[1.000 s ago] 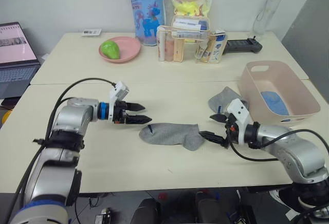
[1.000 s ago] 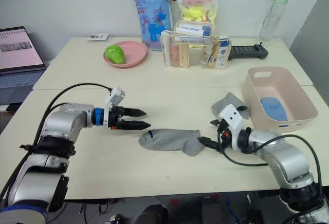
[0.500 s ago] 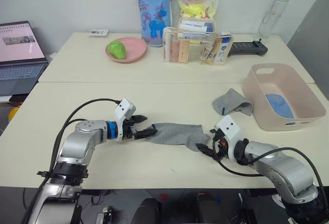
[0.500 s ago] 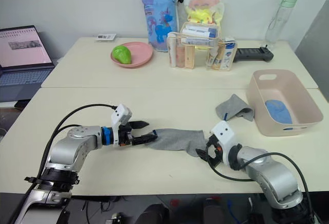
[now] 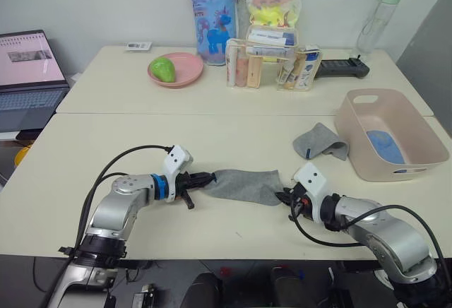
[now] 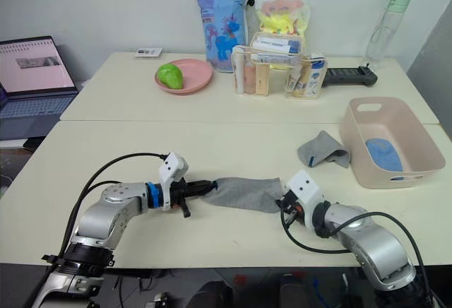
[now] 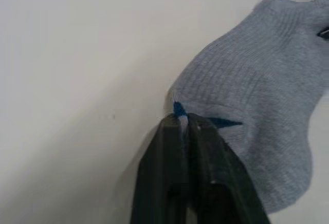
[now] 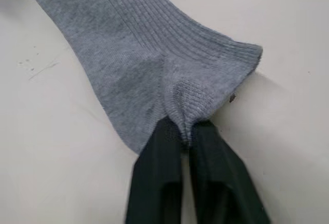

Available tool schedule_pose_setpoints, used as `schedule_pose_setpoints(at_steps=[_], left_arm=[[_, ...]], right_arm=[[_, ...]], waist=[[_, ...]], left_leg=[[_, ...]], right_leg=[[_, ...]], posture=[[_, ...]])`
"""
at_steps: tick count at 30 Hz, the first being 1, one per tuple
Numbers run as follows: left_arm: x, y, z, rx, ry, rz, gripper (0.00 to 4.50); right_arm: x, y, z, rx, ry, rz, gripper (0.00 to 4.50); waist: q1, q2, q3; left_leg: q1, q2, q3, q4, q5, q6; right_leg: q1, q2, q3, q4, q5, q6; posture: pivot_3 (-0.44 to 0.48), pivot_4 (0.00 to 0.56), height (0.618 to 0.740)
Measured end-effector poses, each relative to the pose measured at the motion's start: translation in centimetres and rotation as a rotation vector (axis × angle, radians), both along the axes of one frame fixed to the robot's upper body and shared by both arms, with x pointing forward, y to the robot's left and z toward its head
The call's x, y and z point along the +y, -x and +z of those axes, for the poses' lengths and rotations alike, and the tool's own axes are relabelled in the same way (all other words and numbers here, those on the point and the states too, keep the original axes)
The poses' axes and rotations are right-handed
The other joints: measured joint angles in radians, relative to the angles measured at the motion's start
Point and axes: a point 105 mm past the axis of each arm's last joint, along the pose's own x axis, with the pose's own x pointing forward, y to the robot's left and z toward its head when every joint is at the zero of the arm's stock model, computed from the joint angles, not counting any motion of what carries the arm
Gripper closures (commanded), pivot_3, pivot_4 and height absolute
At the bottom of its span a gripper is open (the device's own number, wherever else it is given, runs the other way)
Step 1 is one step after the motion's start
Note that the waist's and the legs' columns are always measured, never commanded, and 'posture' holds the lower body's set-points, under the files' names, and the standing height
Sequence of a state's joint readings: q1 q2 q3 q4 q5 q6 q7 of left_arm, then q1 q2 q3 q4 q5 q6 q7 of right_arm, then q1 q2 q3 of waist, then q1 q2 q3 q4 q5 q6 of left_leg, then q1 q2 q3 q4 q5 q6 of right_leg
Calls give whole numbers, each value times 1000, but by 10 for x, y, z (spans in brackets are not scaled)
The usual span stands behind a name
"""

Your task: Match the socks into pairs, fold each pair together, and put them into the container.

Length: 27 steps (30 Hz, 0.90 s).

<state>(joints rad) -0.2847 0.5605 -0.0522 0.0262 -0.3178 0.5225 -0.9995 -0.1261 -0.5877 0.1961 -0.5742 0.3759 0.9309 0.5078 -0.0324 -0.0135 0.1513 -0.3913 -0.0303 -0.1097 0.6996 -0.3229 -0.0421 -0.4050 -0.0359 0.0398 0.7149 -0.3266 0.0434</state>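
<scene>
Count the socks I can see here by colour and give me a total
Grey socks: 2, one held between both grippers, one beside the tub.
Light blue socks: 1, in the tub.
Total: 3

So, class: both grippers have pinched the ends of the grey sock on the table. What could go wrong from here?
Each grip on the grey sock is only an edge pinch: the left gripper holds little more than the blue tab, so it may slip out. The right gripper bunches the cuff, so a fold could come out crooked. The other grey sock lies apart, unmatched.
</scene>
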Motion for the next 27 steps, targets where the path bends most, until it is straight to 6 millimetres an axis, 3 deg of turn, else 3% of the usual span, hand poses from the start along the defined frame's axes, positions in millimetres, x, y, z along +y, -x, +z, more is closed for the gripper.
schedule_pose_setpoints(at_steps=[8,12,24,25,27], left_arm=[[10,31,-1,68,-19,-41,4500],[14,46,-5,54,-57,-59,4500],[15,55,-9,6,-80,-79,4500],[15,55,-9,8,-81,-83,4500],[16,57,-9,17,-84,-95,4059]], right_arm=[[7,22,6,82,-37,123,4490],[1,37,1,143,-1,170,4490],[-6,41,-6,178,46,148,4490],[-8,40,-6,176,55,144,4242],[-8,40,-6,170,63,138,3758]], waist=[[0,0,0],[1,0,0],[1,0,0],[1,0,0],[1,0,0]], left_leg=[[0,1,-1,0,-2,3],[0,1,-1,-1,-2,4],[0,1,-1,-1,-2,4],[0,1,-1,-1,-2,4],[0,1,-1,-1,-2,4]], right_leg=[[0,0,1,0,0,0],[0,0,1,-1,0,0],[1,0,1,-1,0,0],[1,0,1,-1,0,0],[1,0,1,-1,0,0]], posture=[[0,150,703],[0,150,703],[0,150,703],[0,150,703],[0,150,703]])
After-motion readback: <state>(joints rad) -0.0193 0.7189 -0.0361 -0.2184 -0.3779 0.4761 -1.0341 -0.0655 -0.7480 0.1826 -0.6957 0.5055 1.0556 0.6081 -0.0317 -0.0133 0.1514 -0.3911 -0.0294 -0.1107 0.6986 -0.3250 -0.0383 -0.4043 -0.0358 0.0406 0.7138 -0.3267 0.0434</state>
